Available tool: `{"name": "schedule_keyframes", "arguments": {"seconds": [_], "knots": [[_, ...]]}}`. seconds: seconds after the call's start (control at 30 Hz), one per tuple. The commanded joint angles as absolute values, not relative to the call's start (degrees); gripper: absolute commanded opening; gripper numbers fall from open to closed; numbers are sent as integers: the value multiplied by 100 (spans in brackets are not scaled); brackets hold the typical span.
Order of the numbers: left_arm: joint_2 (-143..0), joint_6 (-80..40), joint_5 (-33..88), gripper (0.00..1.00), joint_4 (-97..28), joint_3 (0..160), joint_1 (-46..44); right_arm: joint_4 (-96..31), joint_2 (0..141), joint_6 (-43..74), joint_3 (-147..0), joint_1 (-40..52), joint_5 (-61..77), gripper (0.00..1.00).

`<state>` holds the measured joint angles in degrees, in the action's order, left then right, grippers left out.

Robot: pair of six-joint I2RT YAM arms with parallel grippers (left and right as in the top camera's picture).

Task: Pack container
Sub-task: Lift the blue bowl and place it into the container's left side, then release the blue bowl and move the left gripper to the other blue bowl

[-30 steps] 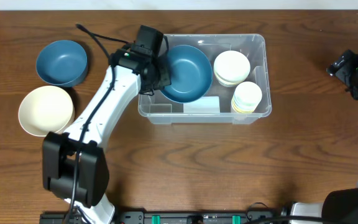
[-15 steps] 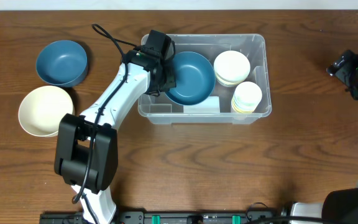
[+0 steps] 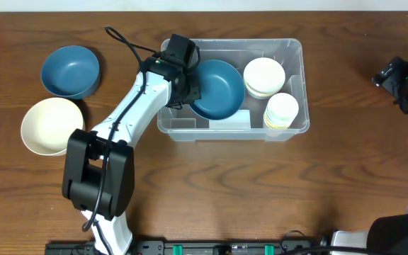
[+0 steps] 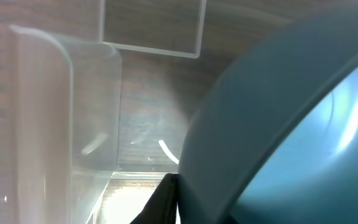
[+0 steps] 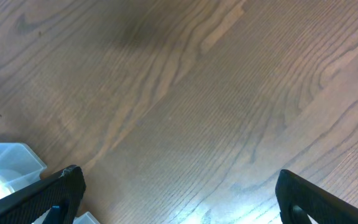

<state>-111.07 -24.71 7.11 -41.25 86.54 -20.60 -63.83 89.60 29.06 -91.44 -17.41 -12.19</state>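
The container (image 3: 297, 49), a large clear tub, stands at the table's middle back. Inside it a big blue bowl (image 3: 219, 88) lies tilted on the left, beside a stack of white bowls (image 3: 263, 76) and a stack of pale cups (image 3: 282, 110). My left gripper (image 3: 188, 91) reaches into the tub and is shut on the blue bowl's left rim. In the left wrist view one dark finger (image 4: 164, 202) lies against the bowl's wall (image 4: 278, 124); the other finger is hidden. My right gripper (image 5: 179, 194) is open over bare wood at the far right (image 3: 389, 74).
On the table left of the tub sit a second blue bowl (image 3: 70, 71) and a cream bowl (image 3: 52, 126). A whitish label (image 4: 151, 28) shows through the tub's floor. The tub's corner (image 5: 5, 158) shows at the right wrist view's left edge.
Over the last second my left arm carried the blue bowl a little to the right, deeper into the tub, then held still. The right arm has not moved.
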Motion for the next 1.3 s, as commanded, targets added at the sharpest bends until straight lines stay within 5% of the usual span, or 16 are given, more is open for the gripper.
{"name": "schedule_keyframes", "arguments": {"seconds": [0.0, 0.3, 0.47, 0.6, 0.9, 1.27], "knots": [[-11150, -2421, 709, 22, -4121, 8748, -2067, -6390, 8969, 2845, -9214, -1758, -1288, 99], [-11150, -2421, 709, 24, -4099, 8750, -2067, -6390, 8969, 2845, -9214, -1758, -1288, 99], [-11118, -2421, 714, 48, -4071, 8844, -2025, -6390, 8969, 2845, -9214, -1758, -1288, 99], [-10879, -2397, 711, 58, -4106, 8989, -1994, -6390, 8969, 2845, -9214, -1758, -1288, 99], [-9754, -2176, 666, 62, -4574, 9373, -1610, -6390, 8969, 2845, -9214, -1758, -1288, 99], [-9408, -1424, -290, 70, -4359, 9356, 172, -6390, 8969, 2845, -9214, -1758, -1288, 99]]}}
